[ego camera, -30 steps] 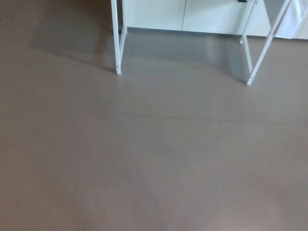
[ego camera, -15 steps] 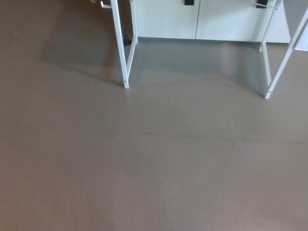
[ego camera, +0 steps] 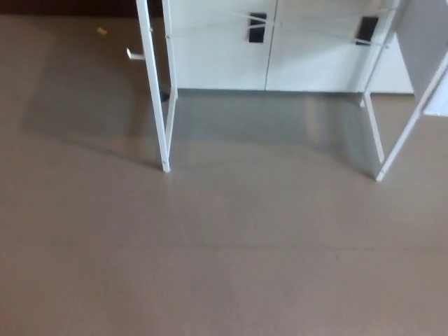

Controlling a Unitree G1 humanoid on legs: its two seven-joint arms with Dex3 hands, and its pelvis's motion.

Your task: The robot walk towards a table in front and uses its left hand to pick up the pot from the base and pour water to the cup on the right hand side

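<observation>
No pot, base or cup shows in the head view. Neither of my hands is in the picture. Only the white legs of a table appear: the left front leg (ego camera: 155, 91) and the right front leg (ego camera: 409, 122), with the rear legs behind them. The tabletop is out of the frame above.
Brown floor (ego camera: 210, 266) fills the lower picture. White cabinet doors (ego camera: 266, 49) with two black handles stand behind the table legs. A small white hook sticks out from the left table leg, and a white panel (ego camera: 437, 98) sits at the right edge.
The whole picture has shifted: the table legs and cabinet now sit lower and larger in the frame, so the camera has moved closer. No object has moved by itself.
</observation>
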